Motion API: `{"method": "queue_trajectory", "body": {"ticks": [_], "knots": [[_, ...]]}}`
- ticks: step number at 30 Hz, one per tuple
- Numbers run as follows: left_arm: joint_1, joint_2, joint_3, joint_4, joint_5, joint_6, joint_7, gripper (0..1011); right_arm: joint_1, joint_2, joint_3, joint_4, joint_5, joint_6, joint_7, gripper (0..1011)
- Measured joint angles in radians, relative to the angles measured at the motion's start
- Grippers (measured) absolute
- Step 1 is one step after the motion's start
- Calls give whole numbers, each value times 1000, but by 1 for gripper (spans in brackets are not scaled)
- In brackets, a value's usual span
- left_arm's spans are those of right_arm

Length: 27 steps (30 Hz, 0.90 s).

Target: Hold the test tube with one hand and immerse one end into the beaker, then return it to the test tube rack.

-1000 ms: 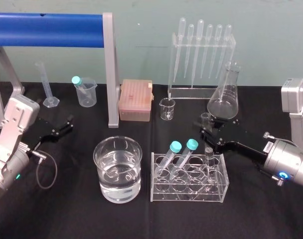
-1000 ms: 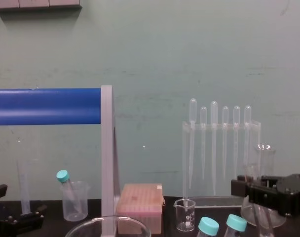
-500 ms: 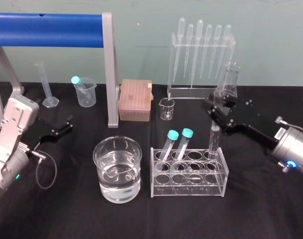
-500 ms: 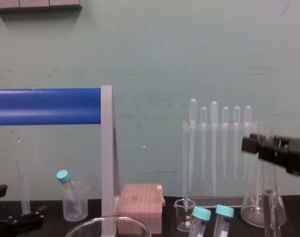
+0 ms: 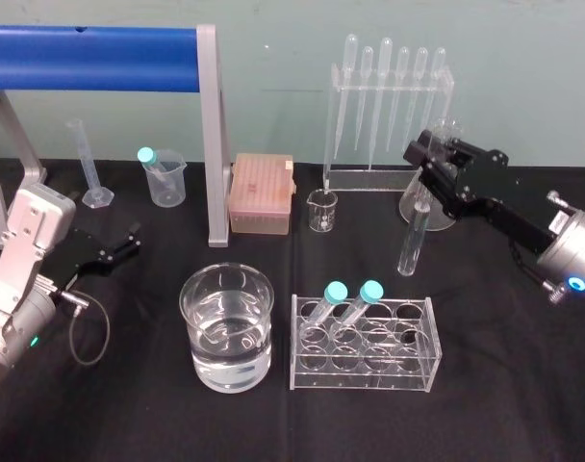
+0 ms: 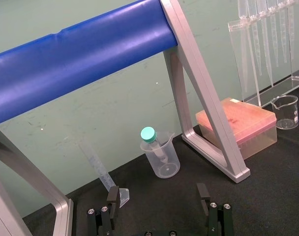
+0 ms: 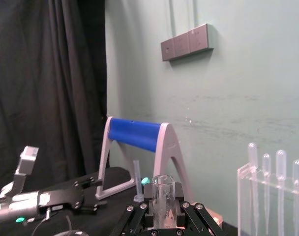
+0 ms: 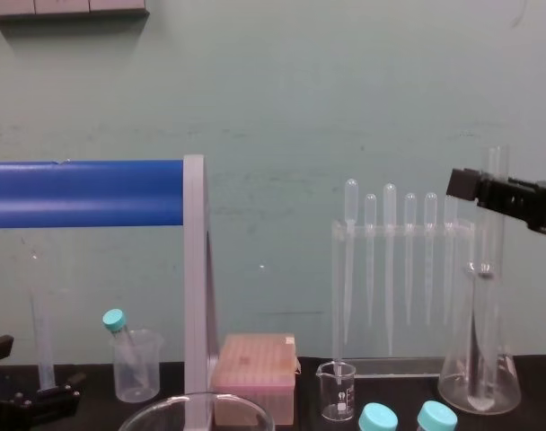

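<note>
1. The left gripper [image 5: 127, 241] rests low over the black table [image 5: 129, 414], to the left of the beaker [image 5: 194, 322] and a little behind it. In the left wrist view its two fingers [image 6: 112, 196] stand wide apart with nothing between them, so it is released.
2. The beaker stands upright on the table, partly filled with clear liquid, with nothing dipped in it.
3. The test tube rack [image 5: 365, 377] stands just to the right of the beaker, close beside it but not touching. Two teal-capped tubes [image 5: 337, 292] lean in the rack holes nearest the beaker; the other holes hold nothing.
4. The test tube [image 5: 412, 236] hangs in the air to the right of the beaker and farther back, beyond the rack. It is nearly upright, its open rim uppermost and its lower end tilted slightly toward the beaker. That lower end is lifted clear of the rack and touches nothing.
5. The right gripper [image 5: 433, 162] is raised, farthest to the right of the beaker and behind it. Its fingers are clenched on the test tube just below the rim, which the right wrist view shows poking out above the closed fingers.
</note>
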Motion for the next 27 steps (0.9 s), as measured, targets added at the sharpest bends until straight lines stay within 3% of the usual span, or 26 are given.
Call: {"method": "queue_trajectory", "body": {"ticks": [12, 27], "knots": [[0, 0, 0, 0, 0, 0, 0, 1000, 76, -46, -28, 95, -28, -15, -16, 224], [0, 0, 0, 0, 0, 0, 0, 1000, 72, -43, -27, 90, -28, -15, -17, 225]]}}
